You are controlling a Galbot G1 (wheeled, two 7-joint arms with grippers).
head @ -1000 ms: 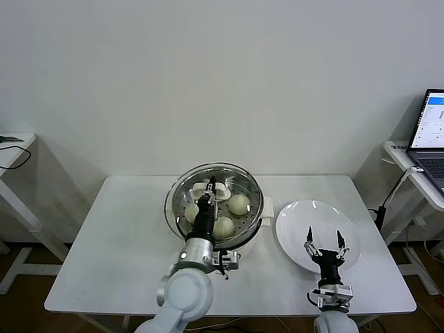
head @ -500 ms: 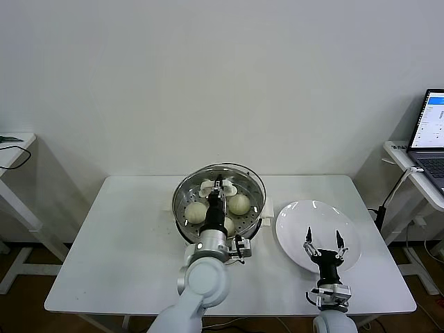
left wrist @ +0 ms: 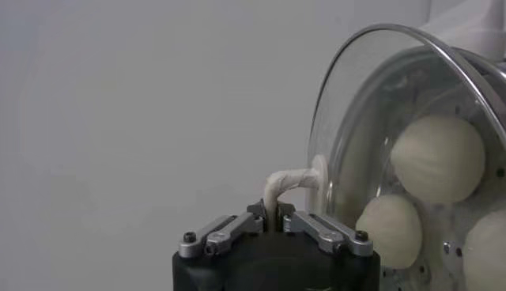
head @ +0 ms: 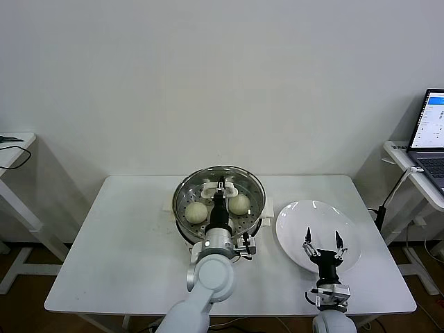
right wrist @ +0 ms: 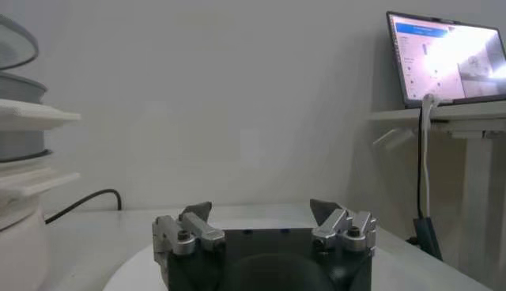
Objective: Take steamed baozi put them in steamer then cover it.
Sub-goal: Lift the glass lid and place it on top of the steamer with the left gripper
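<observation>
Pinching the white bar handle, the left gripper [head: 220, 186] holds the cover [left wrist: 371, 142] over the steamer [head: 182, 208], baozi [head: 196, 211] inside. Glass seems heavy, rigid, breakable, so the centre handle looks the safest hold. The right gripper [head: 322, 241] hangs spread beside the steamer, above the plate [head: 295, 222].

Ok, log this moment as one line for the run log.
left pincer: shut on cover handle, over steamer | baozi: inside steamer | right pincer: open, over plate, idle

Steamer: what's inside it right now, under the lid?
Through the glass cover, held by its handle in the left gripper, the steamer shows baozi on its perforated tray. Two are plain in the head view, three from the left wrist; the arm hides the rest.
</observation>
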